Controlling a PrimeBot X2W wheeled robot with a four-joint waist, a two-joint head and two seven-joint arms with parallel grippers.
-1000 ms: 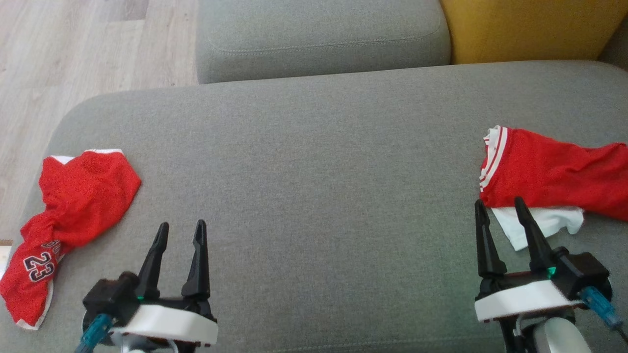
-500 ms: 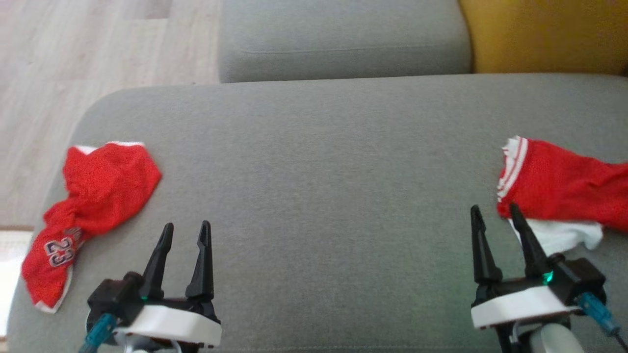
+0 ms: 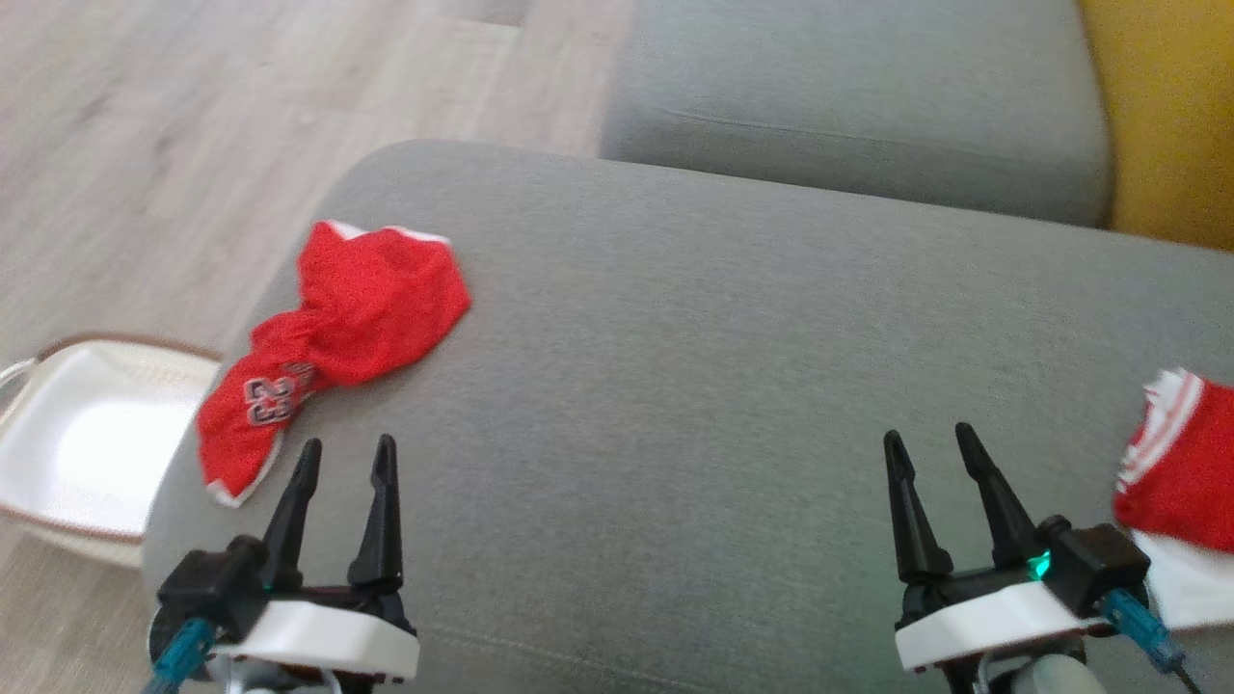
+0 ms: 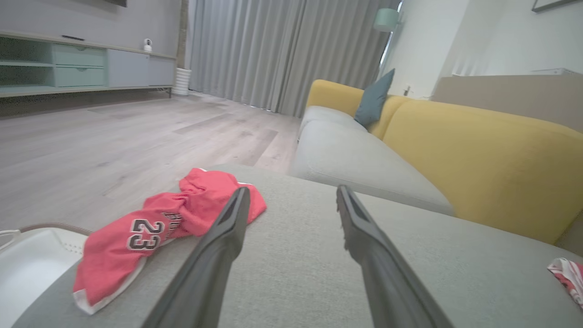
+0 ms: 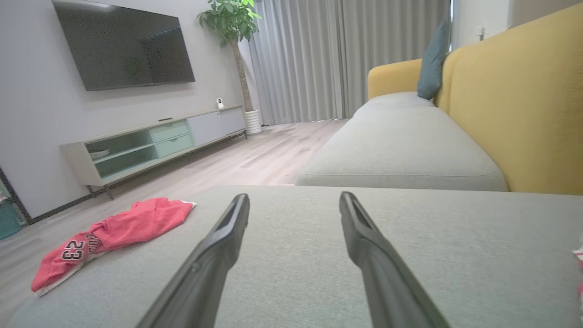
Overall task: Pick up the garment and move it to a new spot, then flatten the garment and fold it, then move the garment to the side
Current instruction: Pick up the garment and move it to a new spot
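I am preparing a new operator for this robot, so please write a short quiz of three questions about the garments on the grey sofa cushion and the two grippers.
1. True or false: the left gripper holds the crumpled red basketball jersey.
2. Which number is printed on that jersey? A) 32 B) 23 C) 45
3. Fill in: the red garment with white striped trim lies nearest the ____ gripper.

Key
1. False: its jaws stand open and empty, short of the jersey.
2. B
3. right gripper
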